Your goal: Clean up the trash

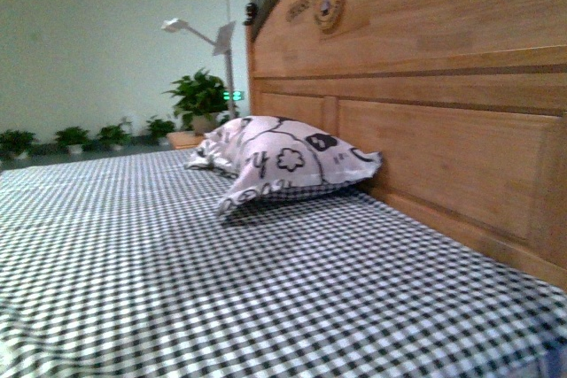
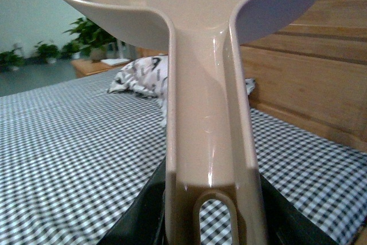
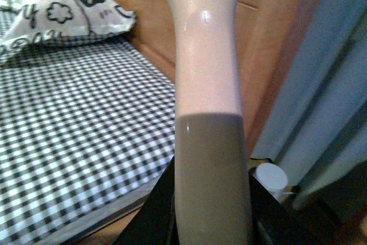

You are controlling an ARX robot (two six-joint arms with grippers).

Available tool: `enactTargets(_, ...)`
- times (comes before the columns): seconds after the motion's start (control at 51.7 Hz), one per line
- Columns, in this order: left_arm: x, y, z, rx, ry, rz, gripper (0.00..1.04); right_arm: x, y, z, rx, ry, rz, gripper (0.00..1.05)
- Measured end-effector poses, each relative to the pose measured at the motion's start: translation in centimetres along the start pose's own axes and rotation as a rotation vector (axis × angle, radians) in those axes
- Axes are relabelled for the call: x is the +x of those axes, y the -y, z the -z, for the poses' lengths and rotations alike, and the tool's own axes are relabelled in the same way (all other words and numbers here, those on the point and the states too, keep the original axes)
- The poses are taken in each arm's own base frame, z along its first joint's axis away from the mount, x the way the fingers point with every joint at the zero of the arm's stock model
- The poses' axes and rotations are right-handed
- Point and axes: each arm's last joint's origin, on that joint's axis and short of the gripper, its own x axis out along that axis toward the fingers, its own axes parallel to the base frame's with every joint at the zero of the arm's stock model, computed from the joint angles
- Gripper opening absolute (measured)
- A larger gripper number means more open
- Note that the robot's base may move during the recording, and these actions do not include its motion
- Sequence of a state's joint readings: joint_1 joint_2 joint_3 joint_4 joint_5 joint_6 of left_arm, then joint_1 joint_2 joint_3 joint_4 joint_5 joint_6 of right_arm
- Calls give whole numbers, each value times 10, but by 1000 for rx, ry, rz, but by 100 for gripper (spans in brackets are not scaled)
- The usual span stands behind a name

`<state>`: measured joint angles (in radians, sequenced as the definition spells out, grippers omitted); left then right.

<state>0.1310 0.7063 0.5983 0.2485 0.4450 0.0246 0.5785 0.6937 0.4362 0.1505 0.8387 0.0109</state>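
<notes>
**Asker:** What lies closest to you, out front?

**Me:** The checked sheet (image 1: 221,289), which runs from under my camera up to the pillow (image 1: 283,164). Beyond the pillow stand potted plants (image 1: 199,99) and a lamp (image 1: 199,37). The wooden headboard (image 1: 425,130) is touching the pillow's side. Neither of my arms shows here, and I see a bit of white trash on the sheet at the lower left edge.

**Asker:** And the left wrist?

**Me:** My left pincer (image 2: 215,225) is closed round the handle of the beige dustpan (image 2: 195,4), with a dark jaw on either side of it. The handle's long axis runs straight out from the wrist toward the pillow. The pan is at the far end, with its lip cut off. It hides much of the wall and headboard beyond the pillow.

**Asker:** The right?

**Me:** My right pincer (image 3: 212,225) grips another beige handle (image 3: 206,55), which points toward the headboard beside the pillow. Its working end is cut off, so I can't say what tool it is. Off the bed's edge, well apart from the pillow, a small white thing (image 3: 269,179) sits by a blue curtain (image 3: 321,84). It is too blurred to name.

**Asker:** So where's the trash?

**Me:** It is just in view at my front camera's lower left edge, so it lies to the left, but I cannot tell which arm is nearer. I judge I must see it better before sweeping.
</notes>
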Motion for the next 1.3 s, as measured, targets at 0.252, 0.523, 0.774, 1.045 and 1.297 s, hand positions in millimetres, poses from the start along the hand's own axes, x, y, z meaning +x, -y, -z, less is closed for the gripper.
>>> enactTargets(0.252, 0, 0, 0, 0, -1, 1, 26, 0, 0, 0, 0, 0, 1, 19)
enactTargets(0.523, -1, -1, 0, -4, -1, -26, 26, 0, -2, 1, -5, -3, -27, 19)
enactTargets(0.774, 0, 1, 0, -4, 0, 10, 26, 0, -1, 0, -3, -2, -4, 19)
enactTargets(1.045, 3, -8, 6, -69, -390, 103, 26, 0, 0, 0, -1, -1, -3, 19)
enactTargets(1.297, 15, -38, 28, 89, -546, 252, 26, 0, 0, 0, -1, -1, -2, 19)
